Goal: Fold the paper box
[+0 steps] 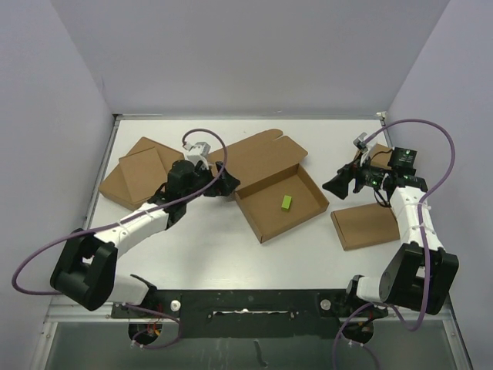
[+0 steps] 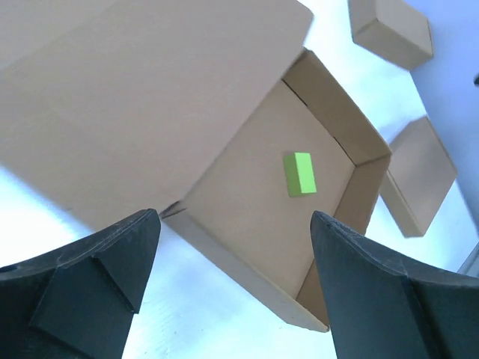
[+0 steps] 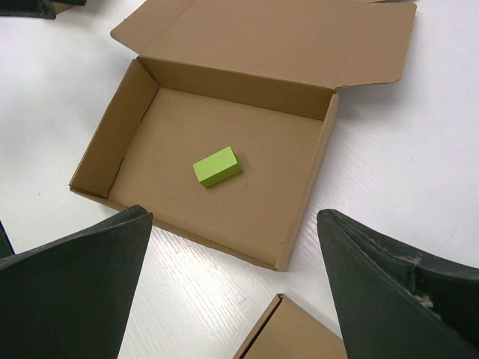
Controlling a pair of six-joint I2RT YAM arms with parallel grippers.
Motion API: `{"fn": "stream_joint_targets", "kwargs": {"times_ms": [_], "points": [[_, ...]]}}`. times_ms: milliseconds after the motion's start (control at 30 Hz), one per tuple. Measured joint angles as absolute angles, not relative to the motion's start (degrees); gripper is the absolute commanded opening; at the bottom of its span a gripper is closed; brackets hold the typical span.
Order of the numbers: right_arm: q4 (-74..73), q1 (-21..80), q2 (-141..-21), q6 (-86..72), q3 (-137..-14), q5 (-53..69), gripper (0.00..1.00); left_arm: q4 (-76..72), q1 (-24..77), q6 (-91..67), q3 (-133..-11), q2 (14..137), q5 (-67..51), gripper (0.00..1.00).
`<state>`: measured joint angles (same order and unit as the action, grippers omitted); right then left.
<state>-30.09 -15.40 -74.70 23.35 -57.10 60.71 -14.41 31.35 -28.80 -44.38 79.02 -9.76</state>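
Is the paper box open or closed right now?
The paper box is open: its lid lies spread flat on the table, and the green block sits uncovered inside.

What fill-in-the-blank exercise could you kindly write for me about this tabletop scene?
1. The small rectangular block is coloured ____.
2. It lies ____ the tray of the brown cardboard mailer box.
3. The left gripper and the right gripper both have ____ jaws, holding nothing.
Missing words: green; inside; open.
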Motion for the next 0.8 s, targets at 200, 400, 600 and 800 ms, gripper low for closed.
{"fn": "stream_joint_targets", "kwargs": {"times_ms": [200,400,600,800], "points": [[-30.1,-15.4,-74.8,23.4,-57.1,60.7,0.98,-15.7,23.3,-38.8,-38.0,78.7,-11.4,0.86],[-30.1,-15.4,-74.8,23.4,-57.1,60.7,0.98,-14.0,22.7,-44.9,-37.1,78.7,-9.7,0.83],[-30.1,-15.4,-74.8,23.4,-57.1,60.7,0.98,-4.6,21.5,-51.2,-43.3,82.5,-4.0,0.66],[-30.1,-15.4,-74.8,23.3,-57.1,60.7,0.98,-2.2,20.4,-54.5,-46.7,88.0,-2.3,0.58]]}}
